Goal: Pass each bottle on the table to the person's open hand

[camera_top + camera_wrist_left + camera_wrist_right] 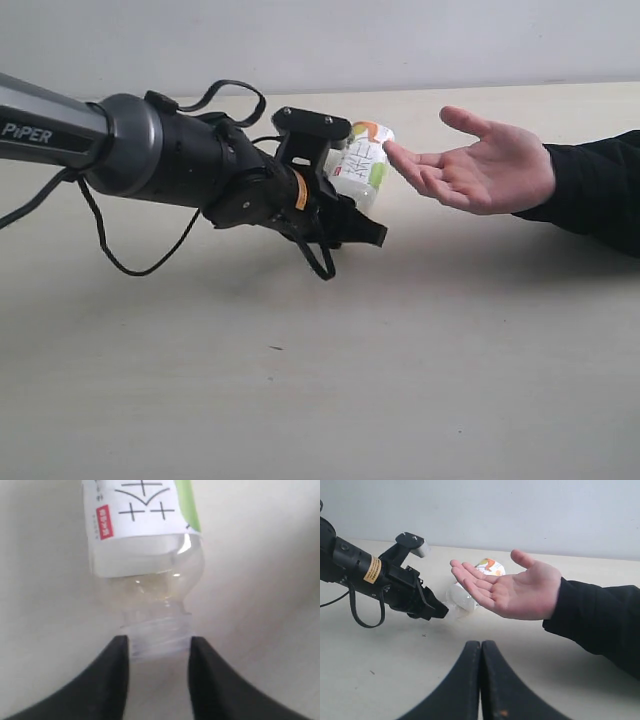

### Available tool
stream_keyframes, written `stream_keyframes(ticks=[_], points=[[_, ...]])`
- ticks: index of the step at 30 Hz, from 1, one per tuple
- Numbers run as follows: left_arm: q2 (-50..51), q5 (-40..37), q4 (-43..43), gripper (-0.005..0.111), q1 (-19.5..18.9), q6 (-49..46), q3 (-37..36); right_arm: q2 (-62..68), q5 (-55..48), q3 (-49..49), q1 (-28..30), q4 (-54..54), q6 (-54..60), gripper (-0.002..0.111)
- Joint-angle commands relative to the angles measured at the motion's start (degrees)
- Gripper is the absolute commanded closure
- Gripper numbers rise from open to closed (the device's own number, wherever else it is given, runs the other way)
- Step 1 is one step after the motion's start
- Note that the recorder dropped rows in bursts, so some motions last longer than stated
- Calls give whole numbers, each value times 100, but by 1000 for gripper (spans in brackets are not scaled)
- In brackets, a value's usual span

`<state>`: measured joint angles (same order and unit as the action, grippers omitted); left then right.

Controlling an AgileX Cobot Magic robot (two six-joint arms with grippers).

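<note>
A whitish bottle [362, 160] with a green-white label lies on its side, base toward the person's open hand [480, 165]. My left gripper [345, 200] holds it by the cap. In the left wrist view both black fingers [117, 670] press the sides of the clear cap of the bottle [145, 540], so my left gripper [157, 647] is shut on it. The right wrist view shows the bottle [462, 597] just behind the fingertips of the hand [515, 590], palm up. My right gripper [481, 647] is shut and empty, low over the table [400, 380].
The person's arm in a black sleeve [600, 190] comes in from the right. My left arm [150, 150] and its loose black cable [130, 265] cross the left half of the table. A pale wall [320, 40] stands behind the table's far edge.
</note>
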<state>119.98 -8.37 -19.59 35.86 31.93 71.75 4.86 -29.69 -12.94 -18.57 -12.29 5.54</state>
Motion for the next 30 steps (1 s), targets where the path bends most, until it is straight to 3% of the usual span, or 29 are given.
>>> stream_keyframes(ticks=[1,12,15,21,24,28,30], points=[[-332,49,-13,107,-47,19,-22,-21,46,11,-8,28,23,108],[-467,-80,-49,107,-47,-42,-22,-21,46,11,-8,28,23,108],[-562,-79,-459,107,-47,-556,-22,-21,46,11,-8,28,23,108],[-963,-366,-894,107,-166,-2283,173,-21,46,11,-8,28,23,108],[-1014,-666,-919,107,-217,-3719,525,-21,46,11,-8,28,23,108],[-930,-1377,-903,107,-217,-6353,1119,-21,46,11,-8,28,23,108],[-799,-1770,-696,107,-257,-6878,1500,-21,46,11,-8,28,23,108]])
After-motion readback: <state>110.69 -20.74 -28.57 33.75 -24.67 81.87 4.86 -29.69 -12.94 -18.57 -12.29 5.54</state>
